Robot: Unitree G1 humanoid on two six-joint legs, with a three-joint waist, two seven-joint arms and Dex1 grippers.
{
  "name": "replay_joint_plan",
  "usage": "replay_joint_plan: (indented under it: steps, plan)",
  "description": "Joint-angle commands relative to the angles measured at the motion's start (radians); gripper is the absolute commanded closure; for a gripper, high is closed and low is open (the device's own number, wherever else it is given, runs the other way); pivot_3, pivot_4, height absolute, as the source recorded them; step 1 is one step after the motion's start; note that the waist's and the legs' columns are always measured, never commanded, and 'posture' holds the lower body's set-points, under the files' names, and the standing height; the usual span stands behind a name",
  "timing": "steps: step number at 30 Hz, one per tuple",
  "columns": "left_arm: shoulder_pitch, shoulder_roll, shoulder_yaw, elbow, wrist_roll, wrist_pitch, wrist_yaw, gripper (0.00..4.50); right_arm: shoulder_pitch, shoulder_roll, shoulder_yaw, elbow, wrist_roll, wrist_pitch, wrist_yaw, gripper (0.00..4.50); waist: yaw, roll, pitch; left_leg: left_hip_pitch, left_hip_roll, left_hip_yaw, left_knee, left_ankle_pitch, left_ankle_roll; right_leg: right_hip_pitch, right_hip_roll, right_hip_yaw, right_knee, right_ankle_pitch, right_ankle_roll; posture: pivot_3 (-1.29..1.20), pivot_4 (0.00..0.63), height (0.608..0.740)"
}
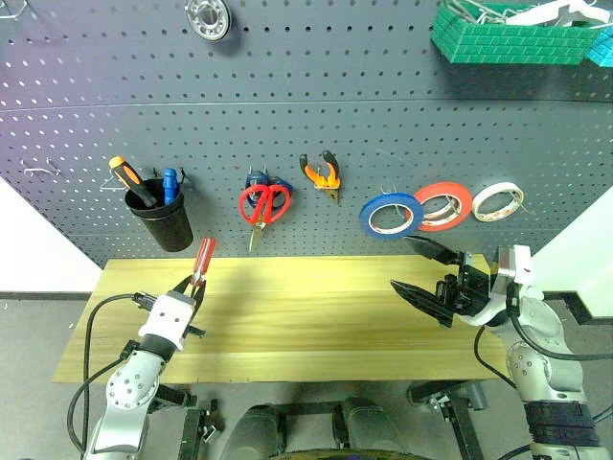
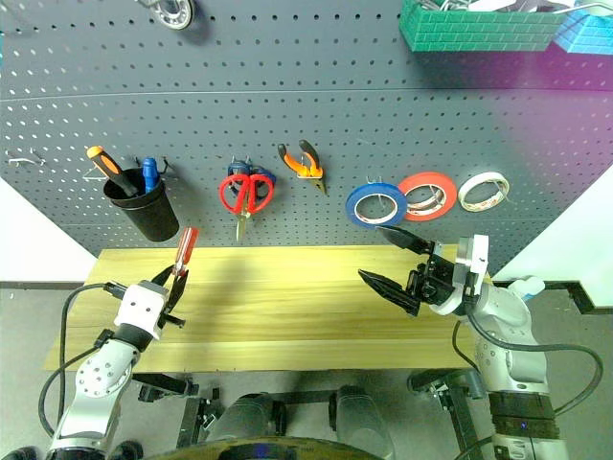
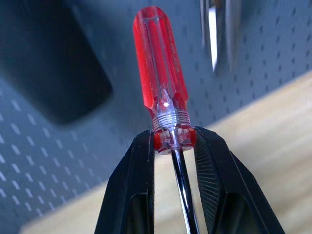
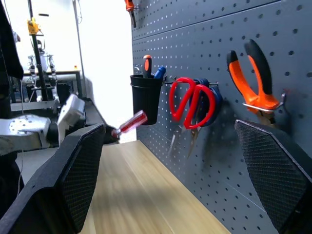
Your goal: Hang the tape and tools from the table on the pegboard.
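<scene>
Left gripper (image 1: 194, 285): fingers (image 3: 139, 195) clamped on the screwdriver (image 1: 202, 261) just below its clear red handle, over the bench (image 1: 287, 316).
Red scissors (image 1: 263, 204): hung on the pegboard (image 1: 316, 125).
Pliers (image 1: 322, 173): hung beside them.
Blue tape (image 1: 391, 215): on a hook.
Right gripper (image 1: 421, 268): fingers spread wide, empty, below the tape.

Grey floor (image 1: 38, 335); white wall (image 1: 34, 244) behind.

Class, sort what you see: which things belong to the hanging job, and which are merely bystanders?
Job:
blue tape
red scissors
pliers
red screwdriver
left gripper
table
pegboard
black cup

Bystanders:
red-orange tape
white tape
green basket
</scene>
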Motion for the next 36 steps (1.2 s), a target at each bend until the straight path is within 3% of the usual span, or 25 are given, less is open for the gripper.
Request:
replay_joint_plan:
  steps: [1,8,21,36]
  plan:
    - [-0.023,0.02,0.003,-0.075,0.032,-0.049,0.021,3.69,-0.026,0.019,-0.033,0.037,0.025,-0.026,0.034,0.0,0.001,0.002,-0.006,0.0,0.0,0.0,0.0,0.0,0.0,0.0,0.0,0.0,0.0,0.0,0.0,-0.07,0.0,0.734]
    - [-0.057,0.033,0.027,-0.131,0.052,-0.04,0.042,3.69,-0.035,0.052,-0.039,0.026,0.055,-0.004,0.027,0.0,0.012,0.008,-0.015,0.002,0.0,0.0,0.0,0.0,0.0,0.002,0.0,0.0,0.001,0.0,0.0,-0.07,0.0,0.734]
    - [-0.236,0.102,0.121,-0.15,0.0,0.054,0.053,3.69,0.0,0.117,-0.066,0.021,0.13,0.067,-0.004,0.0,0.023,0.008,-0.017,0.014,0.0,0.001,0.0,0.0,0.0,0.013,0.001,0.001,0.002,0.0,0.0,-0.06,0.0,0.734]
    - [-0.408,0.157,0.188,-0.063,-0.092,0.103,0.047,3.69,0.034,0.198,-0.06,-0.03,0.145,0.087,-0.048,0.0,0.023,0.008,-0.019,0.015,0.0,0.001,0.001,0.0,0.0,0.012,0.001,0.002,0.004,0.0,0.0,-0.06,0.0,0.734]
